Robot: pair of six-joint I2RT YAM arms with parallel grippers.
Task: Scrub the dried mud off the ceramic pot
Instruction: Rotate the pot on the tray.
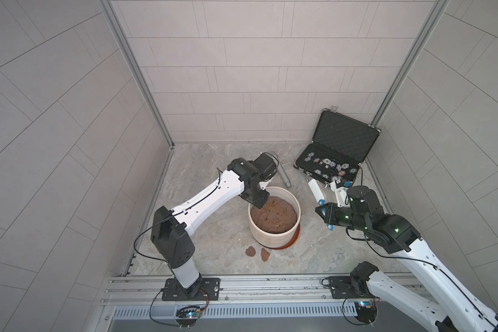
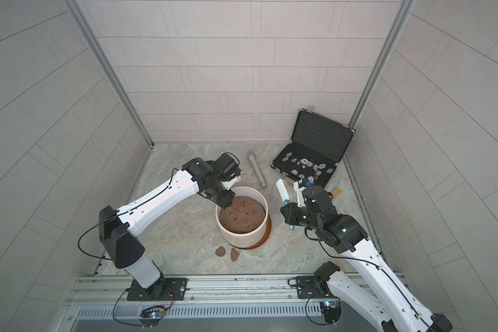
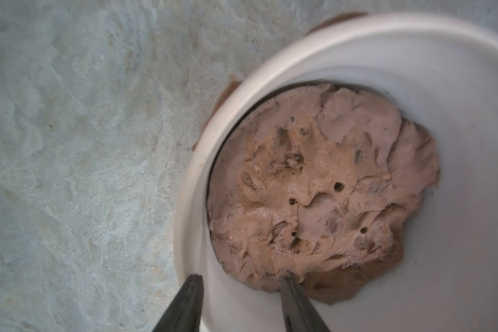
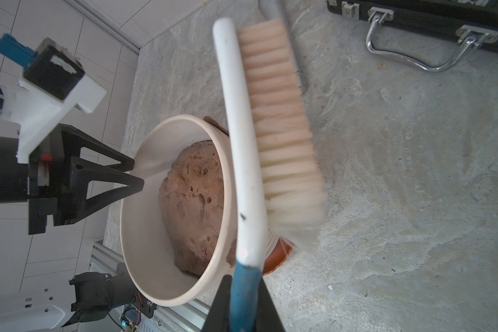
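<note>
The cream ceramic pot [image 1: 270, 234] stands mid-floor on a brown saucer [image 1: 295, 237], filled with a lumpy soil mound [image 1: 273, 215]. Two flat patches of dried mud [image 1: 250, 251] [image 2: 235, 254] lie on the floor in front of it. A small brown smear [image 4: 231, 254] shows on the pot's outer wall. My left gripper [image 3: 240, 280] is open astride the pot's rim [image 3: 190, 184], one finger outside and one inside by the soil. My right gripper [image 4: 243, 287] is shut on the blue handle of a white scrub brush [image 4: 282, 143], held right of the pot with its bristles turned away from it.
An open black case of poker chips [image 1: 334, 155] sits at the back right. A grey cylinder [image 2: 258, 171] lies behind the pot. Tiled walls close in three sides, and an aluminium rail [image 1: 242, 287] with both arm bases runs along the front.
</note>
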